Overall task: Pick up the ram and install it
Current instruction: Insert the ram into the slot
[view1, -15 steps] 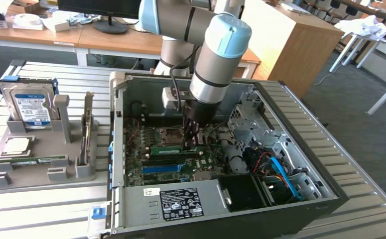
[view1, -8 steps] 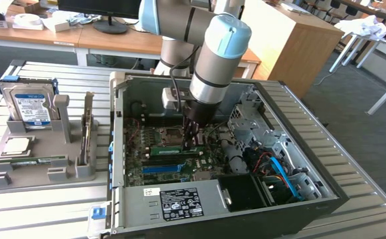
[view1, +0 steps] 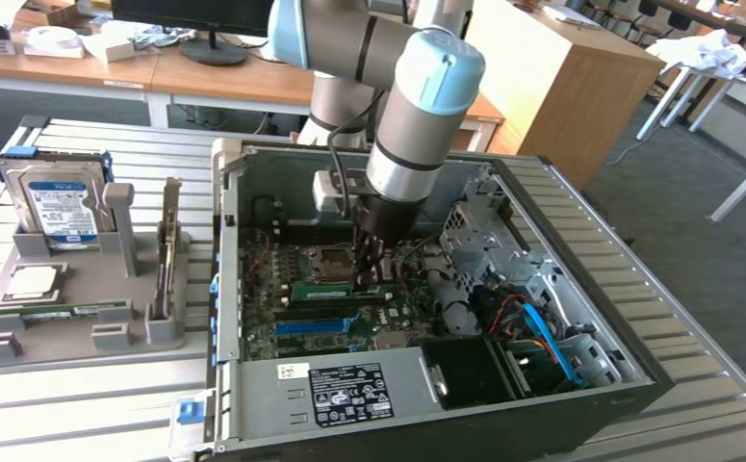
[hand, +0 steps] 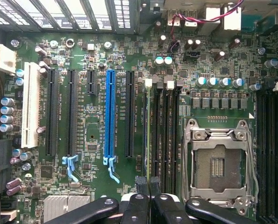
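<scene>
The ram is a thin green stick standing on edge in a memory slot of the motherboard, inside the open computer case. In the wrist view the ram shows edge-on as a narrow green line running away from my fingertips. My gripper reaches straight down into the case beside the processor socket. In the wrist view my gripper has its fingers shut close together on one end of the ram, with dark empty memory slots alongside.
A grey holder at the exterior view's left carries a blue-labelled hard drive, a silver processor chip and an upright card. The empty processor socket, a blue expansion slot and the power supply surround the gripper.
</scene>
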